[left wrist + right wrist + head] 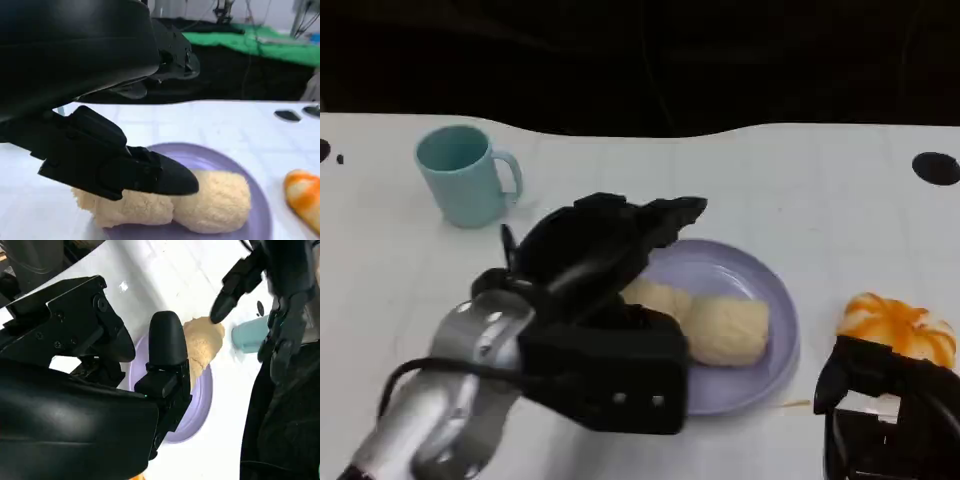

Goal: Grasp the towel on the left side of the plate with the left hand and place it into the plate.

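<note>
The cream towel (720, 325) lies rolled in the lilac plate (760, 385), across its left and middle part. My left hand (595, 250) hovers over the plate's left rim with its fingers spread and nothing between them. In the left wrist view the thumb (150, 172) lies just over the towel (215, 202) while the other fingers (175, 55) stay well above it. The right wrist view shows the towel (202, 342) in the plate (197, 410) with my left hand (280, 295) above it. My right hand (890, 400) is held still above the table at the front right, holding nothing.
A teal mug (465, 175) stands at the back left. An orange-and-white striped object (900, 328) lies right of the plate, just beyond my right hand. A black spot (935, 167) marks the table at the far right. The table's far edge meets a dark background.
</note>
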